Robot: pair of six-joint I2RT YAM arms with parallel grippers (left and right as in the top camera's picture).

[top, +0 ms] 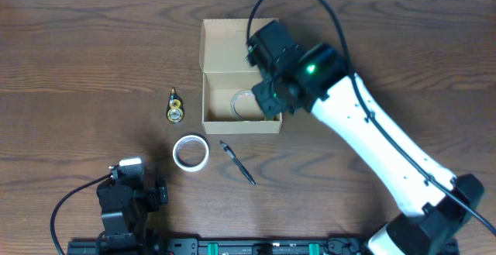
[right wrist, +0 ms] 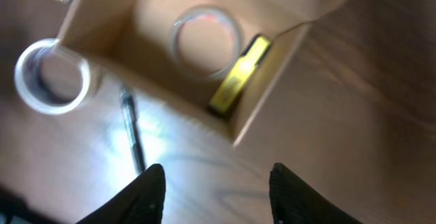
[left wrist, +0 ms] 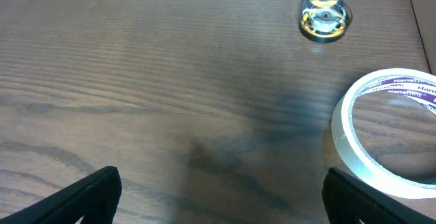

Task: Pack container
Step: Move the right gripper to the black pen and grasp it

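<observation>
The container [top: 227, 47] sat open at mid-worktop [top: 93, 53], flap folded back, and from overhead the right arm's wrist hid its right side. Of the wrist views, only the right looked inside: a clear tape roll [right wrist: 206, 41] lay flat on the floor beside a yellow item [right wrist: 238, 81] against the wall, too blurred to name. The right gripper [right wrist: 218, 180] hung above the box's near corner, jaws spread, nothing between them. The left gripper [left wrist: 221, 180], jaws wide apart over bare wood, faced a white tape roll [left wrist: 385, 139] cut off by the frame edge and a small gold-and-black dispenser [left wrist: 325, 16]. A pen [top: 238, 163] lay just outside the box.
</observation>
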